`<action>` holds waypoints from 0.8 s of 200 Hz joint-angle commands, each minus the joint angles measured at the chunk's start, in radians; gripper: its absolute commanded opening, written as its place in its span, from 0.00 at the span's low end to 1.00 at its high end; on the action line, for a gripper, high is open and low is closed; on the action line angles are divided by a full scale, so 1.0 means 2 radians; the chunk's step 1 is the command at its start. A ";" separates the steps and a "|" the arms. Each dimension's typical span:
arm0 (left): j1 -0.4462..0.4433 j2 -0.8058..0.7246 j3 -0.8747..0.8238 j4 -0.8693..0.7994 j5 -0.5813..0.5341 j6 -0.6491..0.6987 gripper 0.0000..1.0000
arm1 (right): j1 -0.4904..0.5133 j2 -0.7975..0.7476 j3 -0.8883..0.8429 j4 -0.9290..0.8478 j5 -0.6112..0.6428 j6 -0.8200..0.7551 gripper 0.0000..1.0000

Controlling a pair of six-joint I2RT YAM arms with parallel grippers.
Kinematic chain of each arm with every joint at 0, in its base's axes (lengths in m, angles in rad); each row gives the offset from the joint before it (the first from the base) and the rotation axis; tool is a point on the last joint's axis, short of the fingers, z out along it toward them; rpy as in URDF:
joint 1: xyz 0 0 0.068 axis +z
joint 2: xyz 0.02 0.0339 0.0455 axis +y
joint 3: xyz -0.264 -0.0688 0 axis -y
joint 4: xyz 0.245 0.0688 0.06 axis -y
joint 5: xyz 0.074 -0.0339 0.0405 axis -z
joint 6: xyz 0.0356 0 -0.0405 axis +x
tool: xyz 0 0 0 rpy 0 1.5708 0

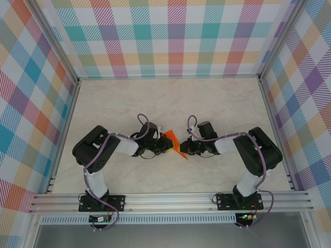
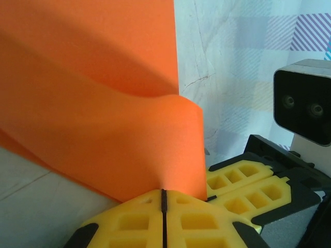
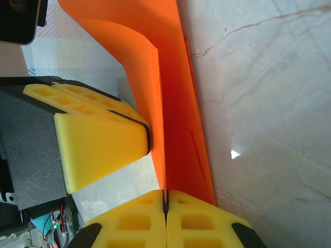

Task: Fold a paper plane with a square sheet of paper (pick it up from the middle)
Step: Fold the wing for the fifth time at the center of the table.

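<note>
The square sheet of paper (image 1: 171,139) is bright orange and folded into a narrow strip, held up between my two grippers at the table's middle. My left gripper (image 1: 164,147) is shut on one edge of it; in the left wrist view the yellow fingertips (image 2: 164,192) meet on the sheet (image 2: 103,103), which bulges upward. My right gripper (image 1: 183,151) is shut on the opposite end; in the right wrist view its jaws (image 3: 165,194) pinch the folded paper (image 3: 178,103) edge-on. The left gripper's yellow finger (image 3: 98,139) touches the paper's left face there.
The pale marble tabletop (image 1: 155,98) is walled by checked panels on three sides. An aluminium rail (image 1: 170,200) runs along the near edge, under both arm bases. The right wrist's camera housing (image 2: 305,101) sits close beside the left gripper.
</note>
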 commanded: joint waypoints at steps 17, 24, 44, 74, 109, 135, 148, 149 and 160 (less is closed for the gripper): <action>-0.009 0.008 0.021 -0.038 -0.014 0.016 0.07 | -0.004 0.003 0.002 -0.023 -0.005 -0.011 0.07; -0.009 0.007 0.024 -0.050 -0.016 0.020 0.06 | -0.004 0.001 0.004 -0.028 -0.002 -0.014 0.08; -0.010 0.008 0.031 -0.081 -0.025 0.029 0.06 | -0.003 -0.009 0.009 -0.047 0.001 -0.023 0.13; -0.011 0.013 0.041 -0.107 -0.032 0.035 0.06 | -0.003 -0.029 0.017 -0.094 0.011 -0.052 0.21; -0.012 0.020 0.050 -0.119 -0.034 0.034 0.05 | -0.002 -0.040 0.025 -0.144 0.023 -0.093 0.23; -0.011 0.023 0.056 -0.131 -0.038 0.035 0.05 | -0.002 -0.040 0.026 -0.160 0.030 -0.110 0.23; -0.012 0.025 0.058 -0.135 -0.040 0.035 0.05 | -0.002 -0.038 0.027 -0.165 0.039 -0.114 0.22; -0.012 0.025 0.058 -0.136 -0.040 0.035 0.05 | -0.002 -0.037 0.027 -0.166 0.040 -0.114 0.22; -0.012 0.026 0.059 -0.139 -0.040 0.036 0.05 | -0.003 -0.036 0.027 -0.169 0.052 -0.115 0.21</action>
